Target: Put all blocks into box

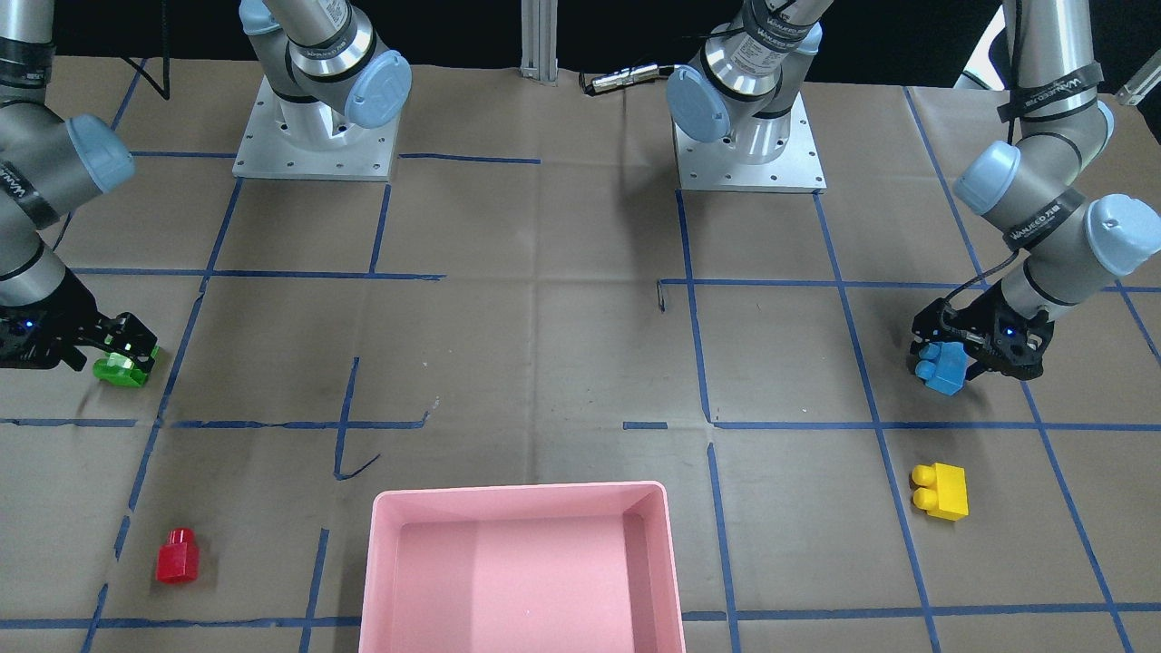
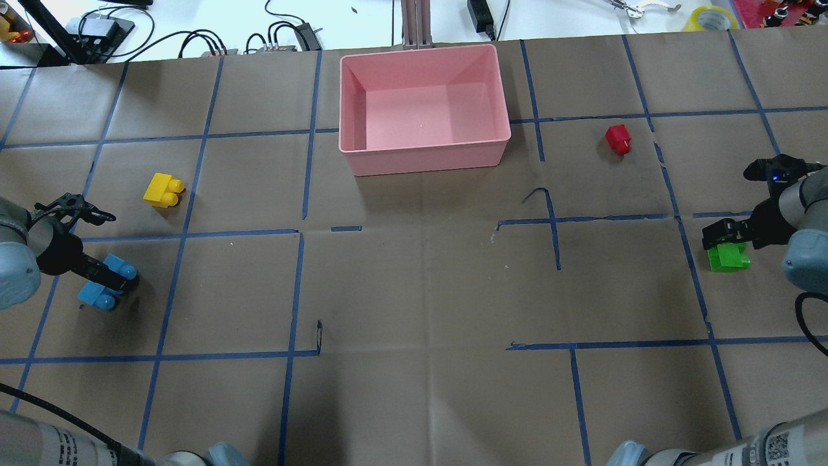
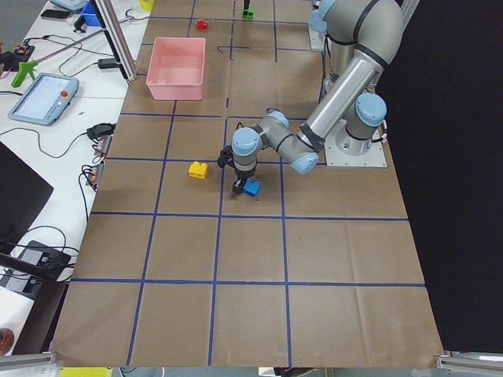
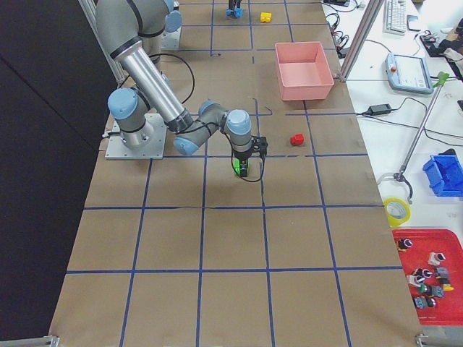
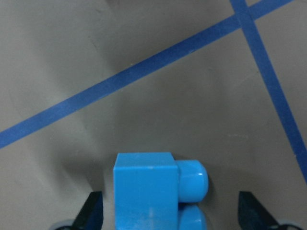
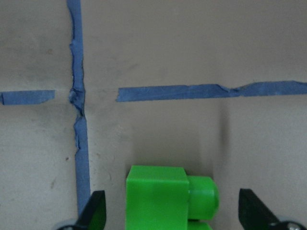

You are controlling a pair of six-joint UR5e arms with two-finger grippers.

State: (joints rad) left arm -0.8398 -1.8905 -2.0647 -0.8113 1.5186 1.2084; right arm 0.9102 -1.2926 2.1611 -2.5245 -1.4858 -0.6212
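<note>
left arm reaches out low at its own side, wrist bent down, left tool pointing at the table. fingers spread – blue brick sits between them with a gap on each side, studs pointing sideways. right arm mirrors it: right tool spread over the green brick, not touching. yellow brick lies near the blue one, red brick just right of the box – both apart from it. no brick in the box.
</note>
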